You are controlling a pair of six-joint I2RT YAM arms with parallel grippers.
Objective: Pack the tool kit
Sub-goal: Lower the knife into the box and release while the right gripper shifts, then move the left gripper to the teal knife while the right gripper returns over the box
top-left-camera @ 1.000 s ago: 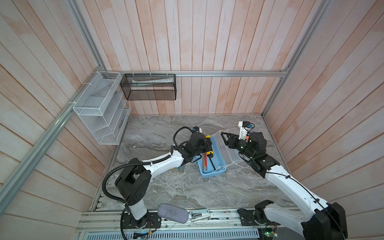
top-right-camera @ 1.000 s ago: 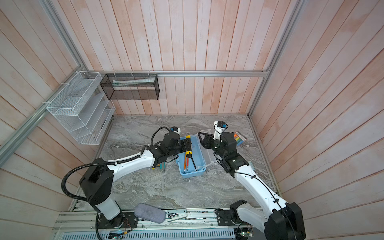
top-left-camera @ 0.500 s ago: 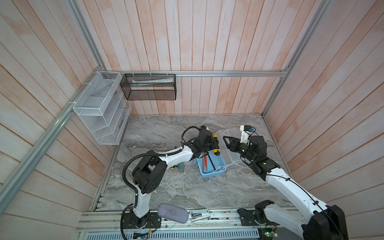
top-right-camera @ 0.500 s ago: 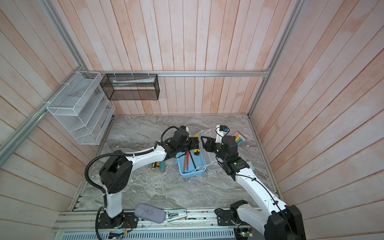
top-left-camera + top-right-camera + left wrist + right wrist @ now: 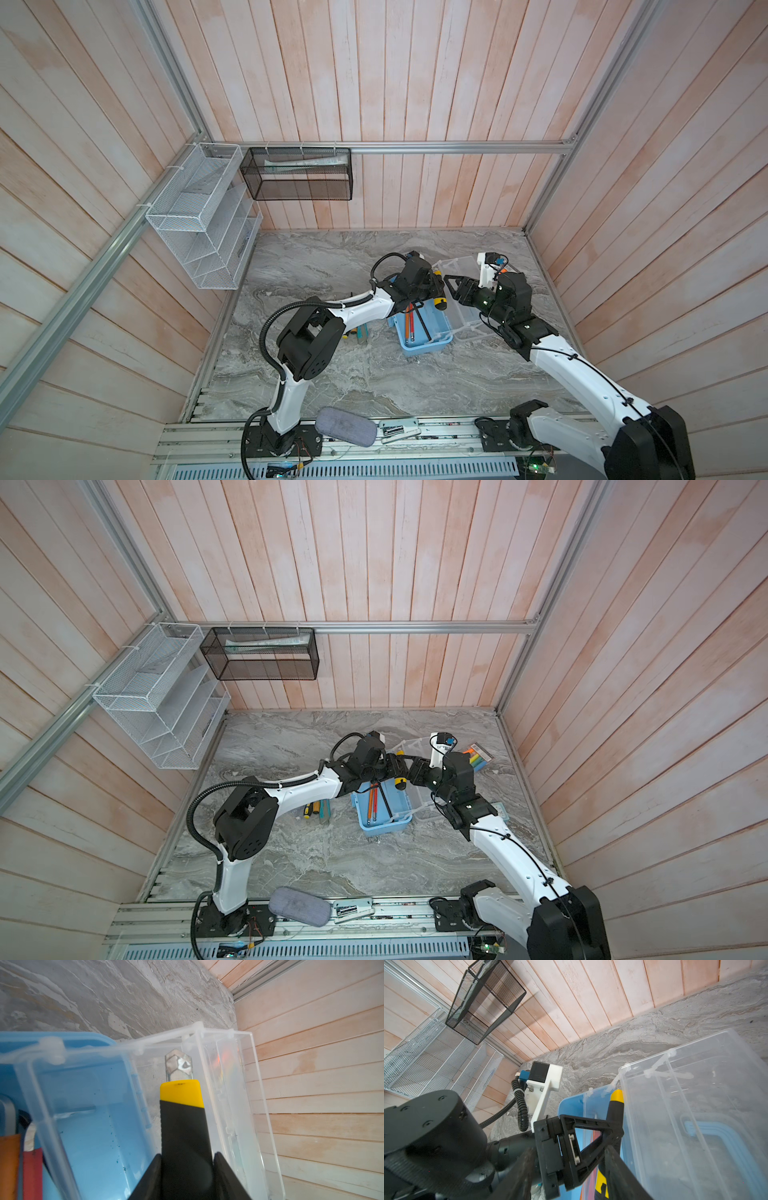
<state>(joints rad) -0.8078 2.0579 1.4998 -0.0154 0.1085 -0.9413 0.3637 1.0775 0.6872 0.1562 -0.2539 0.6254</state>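
- Where wooden plank walls close in three sides, a grey marbled table top lies between them.
- A white wire rack hangs on the left wall, and a black mesh basket on the back wall.
- The blue box sits mid-table, its clear lid open to the right.
- The left gripper clamps the knife over the box's far right edge.
- The right gripper, fingers apart, hovers well above the open lid.

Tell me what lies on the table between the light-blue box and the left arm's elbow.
Loose screwdrivers lie there on the marble tabletop, apart from the light-blue box and partly under the left forearm; both top views show them.
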